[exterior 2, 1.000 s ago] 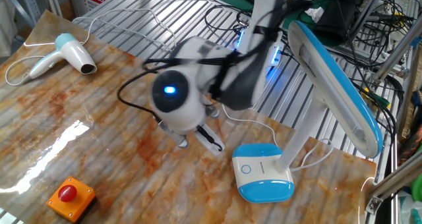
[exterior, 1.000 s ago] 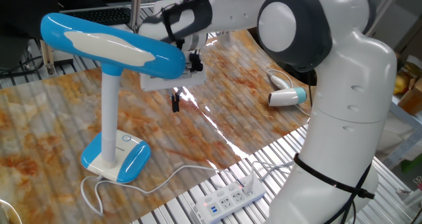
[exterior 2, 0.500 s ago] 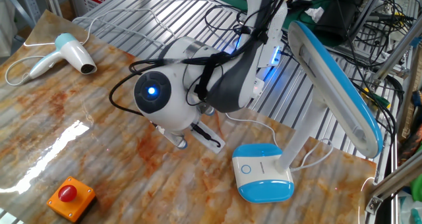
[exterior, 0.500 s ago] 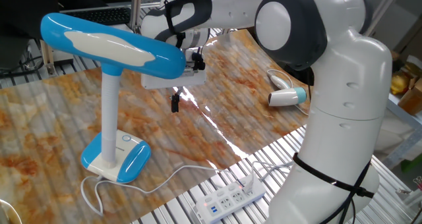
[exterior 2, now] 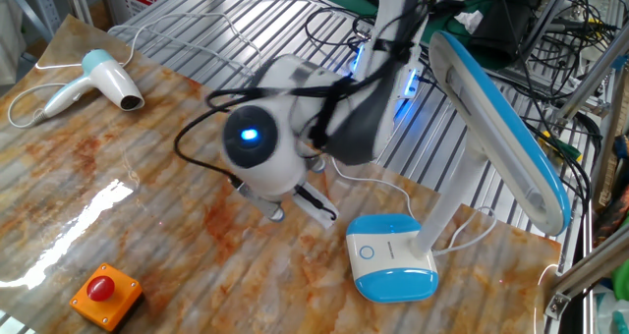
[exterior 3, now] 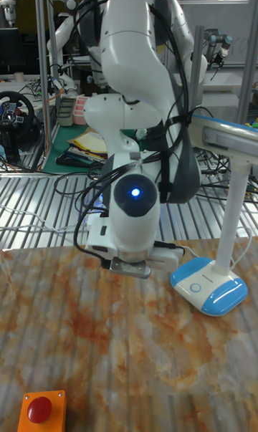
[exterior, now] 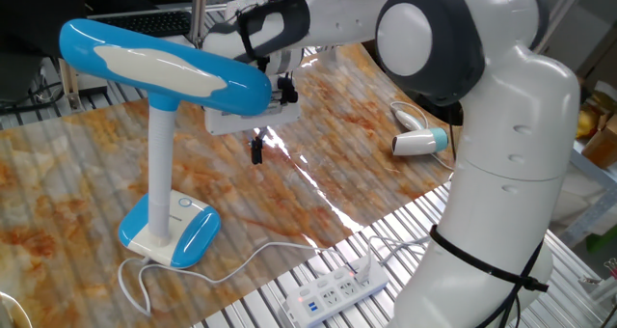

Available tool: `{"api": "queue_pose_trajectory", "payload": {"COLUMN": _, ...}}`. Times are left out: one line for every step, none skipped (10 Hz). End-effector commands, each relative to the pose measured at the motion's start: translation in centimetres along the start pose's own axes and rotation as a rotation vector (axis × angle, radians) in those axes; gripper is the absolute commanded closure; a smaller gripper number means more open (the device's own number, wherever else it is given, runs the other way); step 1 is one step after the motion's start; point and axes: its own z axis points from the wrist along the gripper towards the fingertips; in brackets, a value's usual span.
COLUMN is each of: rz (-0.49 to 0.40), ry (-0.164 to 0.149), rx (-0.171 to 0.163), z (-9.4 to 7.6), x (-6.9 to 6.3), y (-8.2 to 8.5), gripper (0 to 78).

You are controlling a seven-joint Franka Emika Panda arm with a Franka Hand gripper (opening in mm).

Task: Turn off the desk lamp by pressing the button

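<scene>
A glossy, ribbed, marble-patterned table (exterior: 87, 183) on a metal slat frame fills one fixed view. The desk lamp (exterior: 169, 125) stands at 9 o'clock, its oval blue head smooth plastic; the dark-tipped hand (exterior: 256, 150) hangs at its 3 o'clock, well above the table.

In the other fixed view, the button (exterior 2: 367, 253) sits flush on the rounded white base at 5 o'clock.

The tall fixed view hides the fingertips; they are shut.
</scene>
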Motion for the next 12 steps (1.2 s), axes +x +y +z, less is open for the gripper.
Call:
{"api": "queue_pose_trajectory", "payload": {"rz": 0.037, "ry": -0.092, "rx": 0.034, "z": -0.14, "x": -0.03, "y": -0.02, "gripper": 77.6}}
{"api": "queue_pose_trajectory", "payload": {"rz": 0.038, "ry": -0.084, "rx": 0.022, "z": -0.14, "x": -0.03, "y": -0.02, "gripper": 77.6}}
{"api": "queue_pose_trajectory", "payload": {"rz": 0.049, "ry": -0.012, "rx": -0.043, "z": -0.14, "x": -0.03, "y": -0.02, "gripper": 77.6}}
{"api": "queue_pose_trajectory", "payload": {"rz": 0.050, "ry": 0.006, "rx": -0.052, "z": -0.14, "x": -0.03, "y": -0.02, "gripper": 77.6}}
{"api": "queue_pose_trajectory", "payload": {"rz": 0.044, "ry": 0.013, "rx": -0.053, "z": -0.14, "x": -0.03, "y": -0.02, "gripper": 77.6}}
{"api": "queue_pose_trajectory", "payload": {"rz": 0.043, "ry": 0.021, "rx": -0.057, "z": -0.14, "x": -0.03, "y": -0.02, "gripper": 77.6}}
{"api": "queue_pose_trajectory", "payload": {"rz": 0.051, "ry": 0.030, "rx": -0.083, "z": -0.14, "x": -0.03, "y": -0.02, "gripper": 77.6}}
{"api": "queue_pose_trajectory", "payload": {"rz": 0.055, "ry": 0.031, "rx": -0.092, "z": -0.14, "x": -0.03, "y": -0.02, "gripper": 77.6}}
{"api": "queue_pose_trajectory", "payload": {"rz": 0.058, "ry": 0.027, "rx": -0.092, "z": -0.14, "x": -0.03, "y": -0.02, "gripper": 77.6}}
{"api": "queue_pose_trajectory", "payload": {"rz": 0.057, "ry": 0.028, "rx": -0.092, "z": -0.14, "x": -0.03, "y": -0.02, "gripper": 77.6}}
{"api": "queue_pose_trajectory", "payload": {"rz": 0.027, "ry": 0.040, "rx": -0.092, "z": -0.14, "x": -0.03, "y": -0.02, "gripper": 77.6}}
{"api": "queue_pose_trajectory", "payload": {"rz": 0.013, "ry": 0.047, "rx": -0.091, "z": -0.21, "x": 0.03, "y": -0.09, "gripper": 77.6}}
